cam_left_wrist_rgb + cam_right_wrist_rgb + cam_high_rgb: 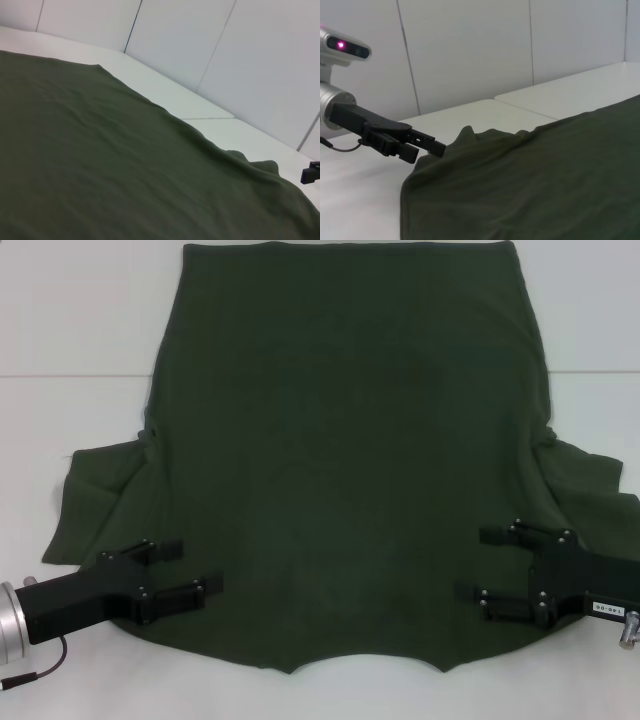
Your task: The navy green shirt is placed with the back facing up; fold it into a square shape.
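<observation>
The navy green shirt [340, 460] lies spread flat on the white table [80, 310], plain side up, with its neckline at the near edge and its hem far away. My left gripper [195, 568] is over the near left shoulder area, open, with cloth showing between its fingers. My right gripper [478, 565] mirrors it over the near right shoulder, also open. The right wrist view shows the left gripper [432, 149] at the edge of the shirt [545, 175]. The left wrist view shows the shirt [100, 165] and a fingertip [310, 173] of the right gripper.
Both short sleeves spread outward, one at the left [100, 490] and one at the right [590, 480]. A seam in the table [70, 375] runs crosswise under the shirt. White wall panels [470, 50] stand behind the table.
</observation>
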